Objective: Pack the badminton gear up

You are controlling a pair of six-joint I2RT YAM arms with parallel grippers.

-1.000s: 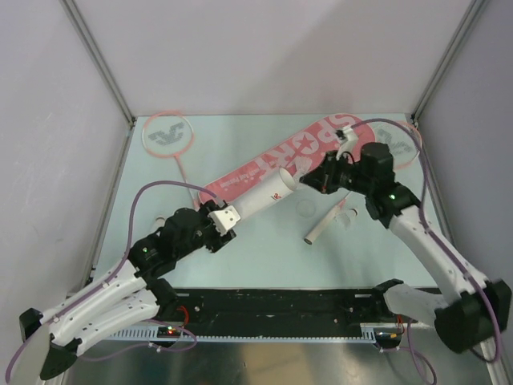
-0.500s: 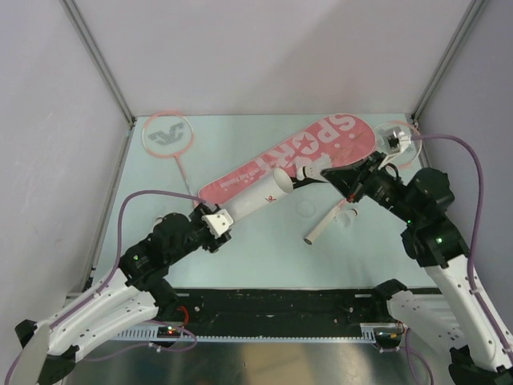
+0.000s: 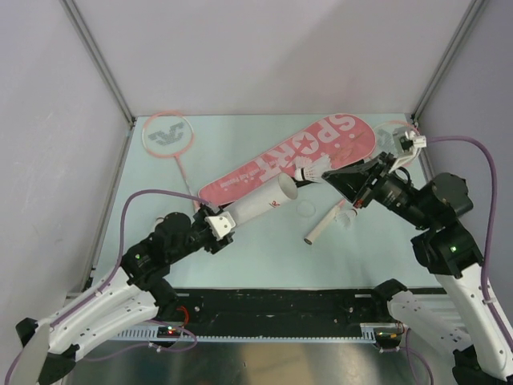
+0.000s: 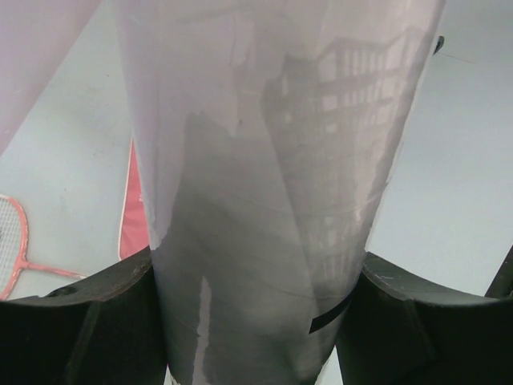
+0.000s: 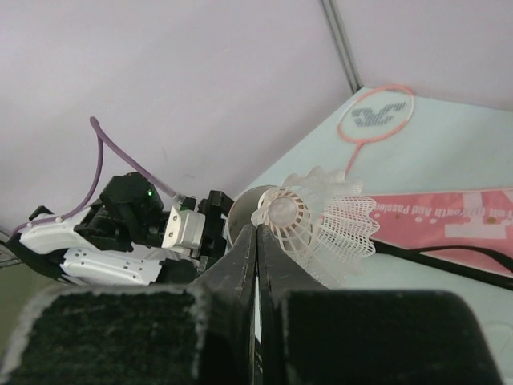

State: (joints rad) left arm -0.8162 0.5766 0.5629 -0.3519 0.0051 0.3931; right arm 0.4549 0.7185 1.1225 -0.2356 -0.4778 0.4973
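Right pincer (image 5: 257,241), jaws pressed fully together, pinching the small white shuttlecock (image 5: 319,218) by the rim of its netted skirt; the rounded nose points away from the fingers. The shuttlecock hangs in the air near the open mouth of the long white tube (image 3: 258,204), not yet inside it.

Left pincer (image 4: 256,258), jaws spread wide and clamped on either side of the tube's lower end, holding it slanted above the table (image 3: 264,265); its upper end overlies the pink "SPORT" bag (image 3: 321,140), which lies flat.

One racket (image 3: 168,136) rests in the far left corner; the other racket (image 3: 321,228) lies to the right, its head partly hidden behind the arm.

The shuttlecock is probably feather-light with an easily crushed skirt, best held by the firm nose; the tube looks stiff but smooth and thin-walled, so a snug, gentle hold around its body suits it.
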